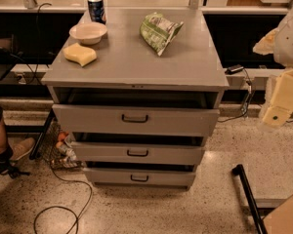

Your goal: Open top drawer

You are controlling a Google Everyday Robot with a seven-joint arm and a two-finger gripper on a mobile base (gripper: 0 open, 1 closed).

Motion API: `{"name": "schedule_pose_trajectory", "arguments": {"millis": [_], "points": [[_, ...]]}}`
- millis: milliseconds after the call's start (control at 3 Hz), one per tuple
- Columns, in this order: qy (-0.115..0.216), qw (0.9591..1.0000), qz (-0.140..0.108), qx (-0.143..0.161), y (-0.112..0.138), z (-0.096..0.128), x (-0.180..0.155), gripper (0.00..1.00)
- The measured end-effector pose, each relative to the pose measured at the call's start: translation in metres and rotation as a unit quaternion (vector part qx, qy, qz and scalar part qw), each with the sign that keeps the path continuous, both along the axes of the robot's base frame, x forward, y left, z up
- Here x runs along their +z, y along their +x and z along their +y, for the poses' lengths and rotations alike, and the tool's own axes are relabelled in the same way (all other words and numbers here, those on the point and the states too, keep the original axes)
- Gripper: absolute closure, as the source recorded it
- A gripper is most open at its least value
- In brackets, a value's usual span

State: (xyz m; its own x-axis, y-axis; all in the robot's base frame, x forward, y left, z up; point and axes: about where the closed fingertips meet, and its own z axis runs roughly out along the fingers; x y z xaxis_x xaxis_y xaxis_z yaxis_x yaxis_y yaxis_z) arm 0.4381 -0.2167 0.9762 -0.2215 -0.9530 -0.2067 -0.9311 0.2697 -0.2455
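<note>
Seemingly heavy and rigid, the wide grey metal top drawer point(185, 122), best pulled by its dark bar handle point(135, 118), sat ajar; the cream gripper point(282, 99) hung far right, grip unclear.

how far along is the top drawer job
Done: the top drawer stands pulled out, a dark gap showing under the cabinet top. In hand: nothing; the claw hangs off to the right, clear of the handle. Left: little, perhaps pulling it further.
</note>
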Motion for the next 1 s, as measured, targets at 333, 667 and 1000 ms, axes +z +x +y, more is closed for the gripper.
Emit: {"name": "schedule_pose_trajectory", "arguments": {"millis": [333,667,1000], "points": [[0.000,1.0000,0.000,0.000,0.000,0.000,0.000,0.00],[-0.012,0.9999,0.002,0.009,-0.003,0.003,-0.019,0.00],[-0.002,0.9986,0.020,0.048,-0.006,0.016,-0.092,0.00]]}}
